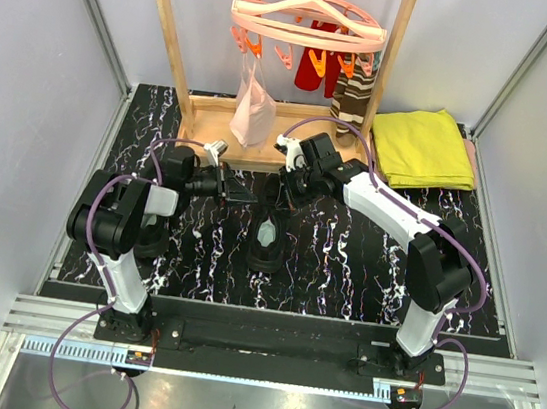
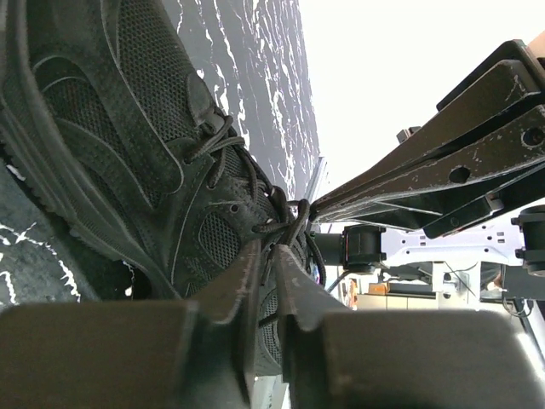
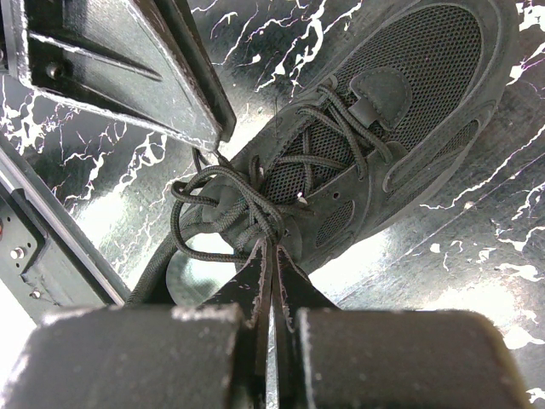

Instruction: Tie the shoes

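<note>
- Shoe [image 1: 266, 259]: one black shoe is seen near the middle of the dark marbled worktop [image 1: 367, 257], just in front of both arms, with its pale insole showing. A second shoe can be partly made out at the left, under the left arm.
- Left gripper [image 2: 269, 249]: it is held low beside the shoe's lacing. The fingers are drawn nearly together, with a thin gap left between them. A strand is seen running to that gap, but it cannot be told whether it is pinched.
- Laces [image 3: 255, 204]: thin, round black cords are crossed over the mesh tongue and gathered into loose loops between the two grippers. They are judged limp and rather slick, so a strand could slip out of a weak pinch.
- Right gripper [image 3: 271, 249]: the fingers are pressed fully together at the bunch of loops, and a strand appears to be clamped at the tips.
- Handling: the upper is judged soft and light, and the sole stiffer. On the glossy worktop the shoe could be dragged or tipped by a hard pull.
- Where to hold: the laces should be taken, not the shoe body. Each strand is best pinched close to the loops, where slack is short, and pulled sideways rather than upward.
</note>
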{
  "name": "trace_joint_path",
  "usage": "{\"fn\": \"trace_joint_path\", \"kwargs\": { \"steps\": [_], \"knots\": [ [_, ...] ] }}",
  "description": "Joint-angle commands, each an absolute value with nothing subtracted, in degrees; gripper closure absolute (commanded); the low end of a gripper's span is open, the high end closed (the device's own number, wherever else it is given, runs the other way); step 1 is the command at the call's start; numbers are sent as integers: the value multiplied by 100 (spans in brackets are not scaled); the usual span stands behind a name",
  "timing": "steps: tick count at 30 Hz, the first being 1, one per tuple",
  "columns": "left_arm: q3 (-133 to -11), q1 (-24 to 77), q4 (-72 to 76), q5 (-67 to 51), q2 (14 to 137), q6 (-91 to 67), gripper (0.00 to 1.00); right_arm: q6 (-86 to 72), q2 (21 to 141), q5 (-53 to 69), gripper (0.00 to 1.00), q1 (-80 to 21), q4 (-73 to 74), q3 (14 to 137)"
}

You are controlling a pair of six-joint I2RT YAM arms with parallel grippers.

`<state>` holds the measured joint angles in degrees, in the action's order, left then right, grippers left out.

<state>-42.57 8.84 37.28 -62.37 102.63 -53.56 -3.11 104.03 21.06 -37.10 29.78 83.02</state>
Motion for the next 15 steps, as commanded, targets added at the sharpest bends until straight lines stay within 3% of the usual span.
{"fn": "trace_joint_path", "kwargs": {
  "steps": [1,5,15],
  "knots": [
    [-4201,809,3859,-6381,10230,-5221,81,-281,10415,2153,100,-3683,2848,8525],
    [-4131,800,3771,-6390,10239,-5177,75,-290,10424,2162,100,-3683,2848,8525],
    [-4104,809,3866,-6425,10266,-5256,72,-272,10433,2153,100,-3691,2848,8552]
  ]
}}
